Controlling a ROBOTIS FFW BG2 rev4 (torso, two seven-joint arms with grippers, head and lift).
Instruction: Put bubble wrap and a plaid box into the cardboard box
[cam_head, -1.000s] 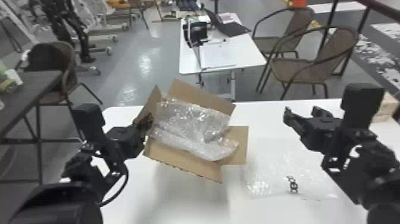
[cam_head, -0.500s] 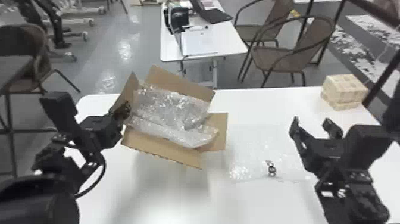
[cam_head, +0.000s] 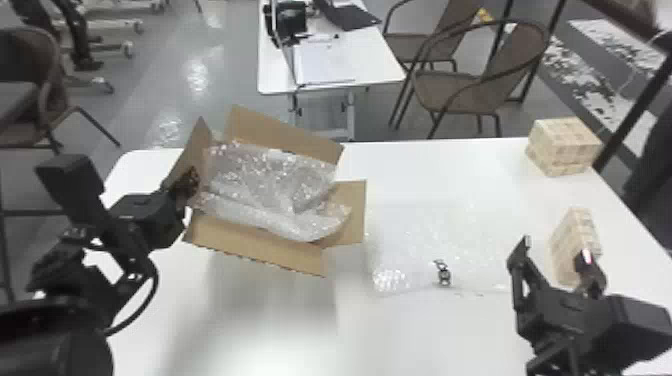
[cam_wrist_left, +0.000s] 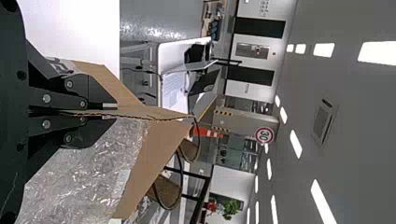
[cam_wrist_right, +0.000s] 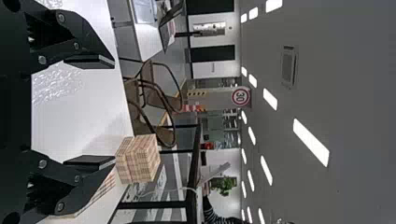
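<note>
My left gripper (cam_head: 187, 187) is shut on the left flap of the open cardboard box (cam_head: 260, 250); in the left wrist view the gripper (cam_wrist_left: 93, 113) pinches the flap's edge. Crumpled bubble wrap (cam_head: 270, 185) fills the box. Another sheet of bubble wrap (cam_head: 425, 240) lies flat on the table, right of the box. My right gripper (cam_head: 552, 255) is open at the right, with a plaid box (cam_head: 567, 240) just beyond it. In the right wrist view, the gripper (cam_wrist_right: 91, 112) has its fingers wide apart, one near the plaid boxes (cam_wrist_right: 142, 158).
Two plaid boxes (cam_head: 565, 147) stand apart on the right side of the white table (cam_head: 270, 325). Behind the table are chairs (cam_head: 460, 85) and a second white table (cam_head: 375, 65) with equipment.
The head view has turned rightward and down, bringing more plaid boxes into sight. My right gripper has moved lower and nearer the table's right side. The left keeps its hold.
</note>
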